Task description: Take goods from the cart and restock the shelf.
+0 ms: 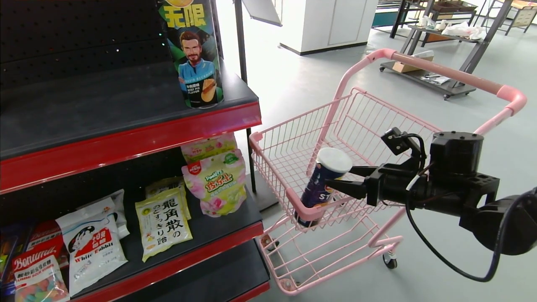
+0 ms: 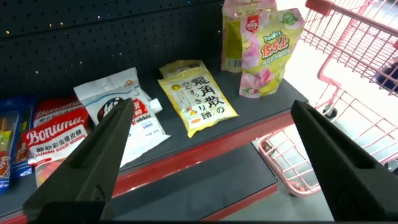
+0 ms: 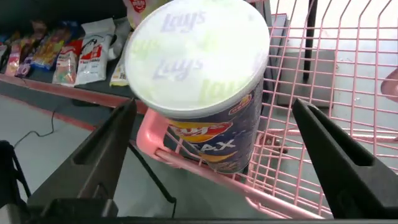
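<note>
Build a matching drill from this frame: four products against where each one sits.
Column 1:
1. green chip canister
2. blue chip canister
3. yellow candy bag
4. pink-and-green pouch

Column 2:
A. lying flat on the lower shelf
B. inside the pink cart
C. standing on the upper shelf
D. upright at the lower shelf's cart-side end

Pairs: 1-C, 2-B, 3-A, 4-D.

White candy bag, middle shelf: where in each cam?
Head: white candy bag on middle shelf, left of yellow bag.
Left wrist: white candy bag beside yellow bag.
Right wrist: white candy bag on shelf beyond chip can.
Shared landmark: pink cart.
</note>
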`<state>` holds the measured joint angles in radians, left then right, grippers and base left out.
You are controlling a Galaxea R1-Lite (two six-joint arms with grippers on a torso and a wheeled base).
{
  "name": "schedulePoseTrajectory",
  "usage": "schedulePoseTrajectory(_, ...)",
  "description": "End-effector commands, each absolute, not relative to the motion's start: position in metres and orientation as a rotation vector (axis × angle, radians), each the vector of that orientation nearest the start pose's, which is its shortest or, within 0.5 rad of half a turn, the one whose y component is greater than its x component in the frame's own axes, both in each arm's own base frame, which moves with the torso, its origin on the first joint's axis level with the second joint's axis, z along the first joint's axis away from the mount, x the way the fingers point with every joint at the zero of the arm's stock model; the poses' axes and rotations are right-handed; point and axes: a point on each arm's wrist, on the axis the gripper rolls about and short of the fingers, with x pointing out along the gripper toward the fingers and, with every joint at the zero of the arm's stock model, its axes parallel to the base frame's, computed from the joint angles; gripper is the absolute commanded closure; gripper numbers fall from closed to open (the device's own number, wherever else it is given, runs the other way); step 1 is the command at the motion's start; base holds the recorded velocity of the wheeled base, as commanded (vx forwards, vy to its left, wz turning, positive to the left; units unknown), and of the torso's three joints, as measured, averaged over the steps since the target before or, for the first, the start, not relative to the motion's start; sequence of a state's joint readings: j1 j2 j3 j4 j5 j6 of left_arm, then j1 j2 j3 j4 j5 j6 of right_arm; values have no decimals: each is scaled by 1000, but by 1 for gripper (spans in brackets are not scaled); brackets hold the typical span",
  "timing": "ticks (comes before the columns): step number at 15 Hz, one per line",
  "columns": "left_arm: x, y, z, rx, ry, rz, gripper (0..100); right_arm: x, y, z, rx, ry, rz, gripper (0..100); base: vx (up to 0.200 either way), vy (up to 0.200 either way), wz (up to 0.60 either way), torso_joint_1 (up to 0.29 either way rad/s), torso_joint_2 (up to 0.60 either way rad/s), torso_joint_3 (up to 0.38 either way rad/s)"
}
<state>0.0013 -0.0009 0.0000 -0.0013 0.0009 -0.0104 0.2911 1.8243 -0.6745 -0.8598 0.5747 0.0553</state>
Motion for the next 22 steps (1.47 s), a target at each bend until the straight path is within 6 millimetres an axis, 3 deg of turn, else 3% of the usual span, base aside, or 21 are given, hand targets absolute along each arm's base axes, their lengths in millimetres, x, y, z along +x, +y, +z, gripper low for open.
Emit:
schedulePoseTrajectory(1, -23, 0, 76, -11, -2, 3, 0, 307, 105, 123, 91, 339, 853, 0, 0, 0, 0, 0, 0, 0)
schedulePoseTrajectory(7, -23, 0, 76, 0, -2, 5, 0, 332, 124, 113, 65, 327, 886, 0, 0, 0, 0, 0, 0, 0)
schedulePoseTrajectory(11, -23, 0, 76, 2, -2, 5, 0, 336, 141, 99, 59, 322, 902, 0, 0, 0, 0, 0, 0, 0)
schedulePoseTrajectory(12, -23, 0, 76, 2, -2, 5, 0, 340, 143, 96, 57, 298, 888, 100, 0, 0, 0, 0, 0, 0)
schedulePoseTrajectory(15, -23, 0, 76, 3, -2, 5, 0, 341, 143, 101, 47, 236, 864, 100, 0, 0, 0, 0, 0, 0)
schedulePoseTrajectory(18, -23, 0, 76, 2, -2, 5, 0, 333, 138, 139, 38, 130, 792, 100, 0, 0, 0, 0, 0, 0)
schedulePoseTrajectory(19, -23, 0, 76, 2, -2, 5, 0, 326, 132, 172, 35, 31, 754, 100, 0, 0, 0, 0, 0, 0)
schedulePoseTrajectory(20, -23, 0, 76, 2, -2, 5, 0, 321, 130, 184, 35, -4, 743, 100, 0, 0, 0, 0, 0, 0)
schedulePoseTrajectory(21, -23, 0, 76, 0, -2, 5, 0, 300, 121, 228, 36, -73, 694, 100, 0, 0, 0, 0, 0, 0)
schedulePoseTrajectory(22, -23, 0, 76, 0, -2, 5, 0, 283, 115, 258, 39, -97, 662, 100, 0, 0, 0, 0, 0, 0)
